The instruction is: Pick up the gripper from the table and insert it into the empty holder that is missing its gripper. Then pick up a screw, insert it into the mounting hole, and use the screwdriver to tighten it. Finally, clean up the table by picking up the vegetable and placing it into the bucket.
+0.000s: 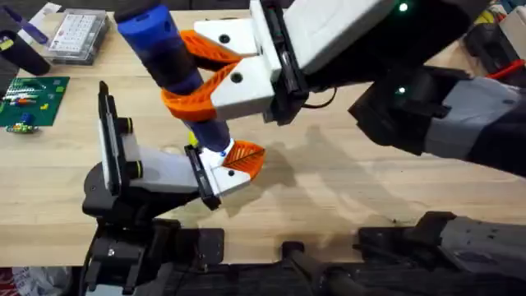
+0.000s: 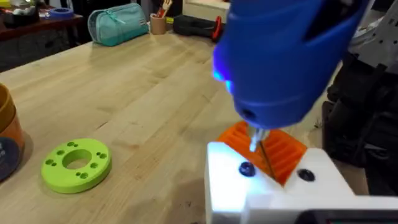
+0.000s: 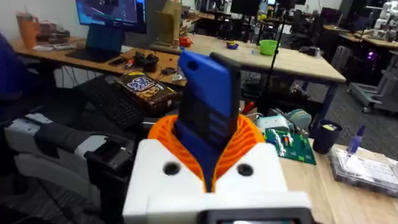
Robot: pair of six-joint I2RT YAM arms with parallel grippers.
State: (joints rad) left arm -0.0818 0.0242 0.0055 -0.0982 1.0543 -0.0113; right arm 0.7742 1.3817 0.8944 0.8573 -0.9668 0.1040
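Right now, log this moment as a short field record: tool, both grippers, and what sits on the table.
tool: screwdriver, blue, upright, bit pointing down
right gripper: shut on the screwdriver, orange pads around its body
left gripper: low by the table, under the screwdriver tip; fingers shut
bit: over the white gripper block beside a dark hole
nearby: green ring flat on the table
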